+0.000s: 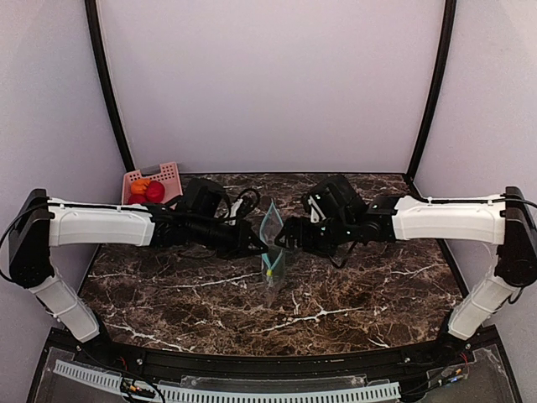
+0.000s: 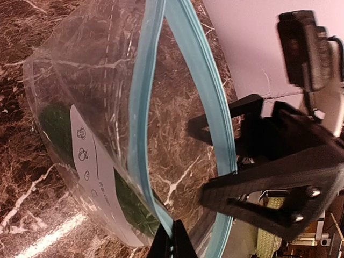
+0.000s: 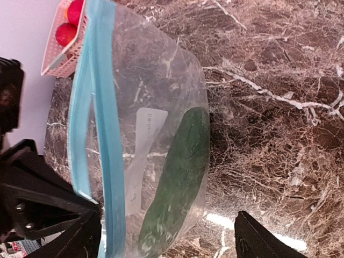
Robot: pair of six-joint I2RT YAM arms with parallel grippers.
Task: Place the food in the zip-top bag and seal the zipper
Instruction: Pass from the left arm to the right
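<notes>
The clear zip-top bag (image 1: 270, 252) stands at the table's middle with its mouth spread open. Its teal-blue zipper (image 2: 141, 123) shows in both wrist views, also in the right wrist view (image 3: 107, 161). A dark green cucumber-like piece (image 3: 177, 183) lies inside the bag. My left gripper (image 2: 171, 243) is shut on one lip of the zipper. My right gripper (image 3: 166, 242) is open, its jaws wide apart round the bag, with one finger (image 3: 86, 236) against the zipper. The red fruit (image 1: 154, 191) and the orange fruit (image 1: 139, 186) sit in the pink basket.
The pink slotted basket (image 1: 168, 175) stands at the back left corner against the wall and also shows in the right wrist view (image 3: 59, 62). Both arms reach in over the dark marble table (image 1: 352, 294) and meet at its middle.
</notes>
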